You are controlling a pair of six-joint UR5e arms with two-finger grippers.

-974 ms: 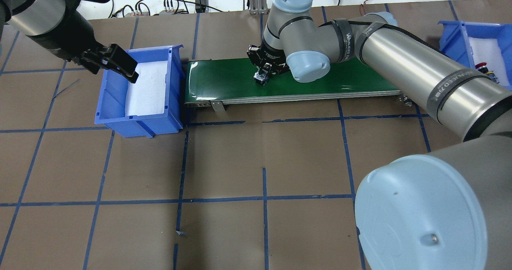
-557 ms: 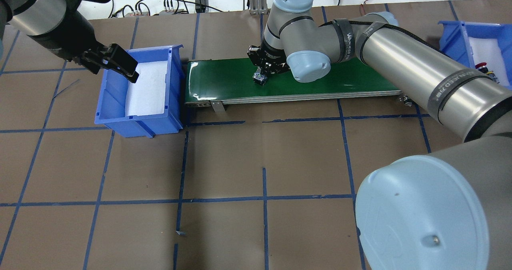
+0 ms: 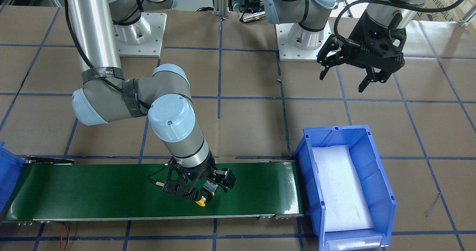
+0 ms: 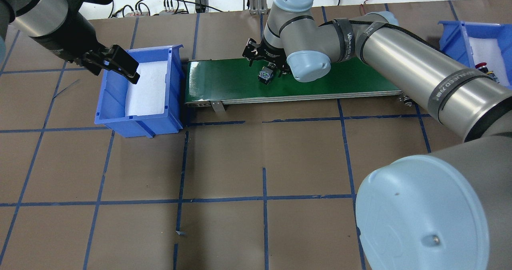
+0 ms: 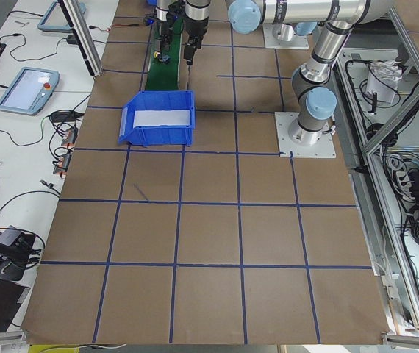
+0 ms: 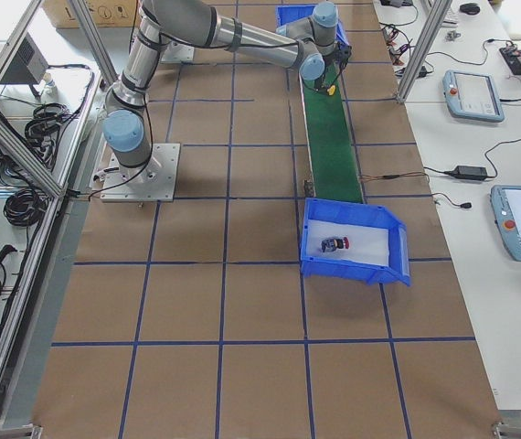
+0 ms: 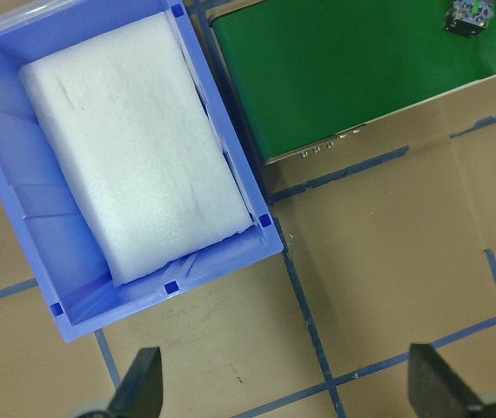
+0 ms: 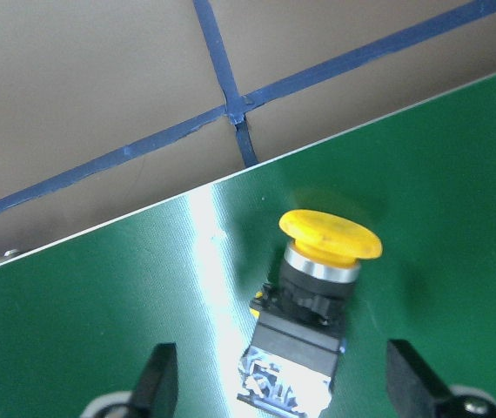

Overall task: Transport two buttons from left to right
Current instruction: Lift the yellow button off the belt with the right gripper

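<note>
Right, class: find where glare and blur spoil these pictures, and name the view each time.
Right wrist view: a white glare streak crosses the green belt beside the yellow button, and the right gripper's fingers are soft at the bottom edge. Overhead view: a paler sheen on the belt's left end. Left wrist view: the left gripper's fingers are blurred too.

A green conveyor belt [image 4: 224, 80] lies across the brown-papered table [image 4: 224, 162], which is gridded with blue tape. A blue bin [image 4: 114, 98] lined with white foam [image 4: 148, 88] sits just beside one end, and another blue bin [image 4: 452, 34] stands near the other.
</note>
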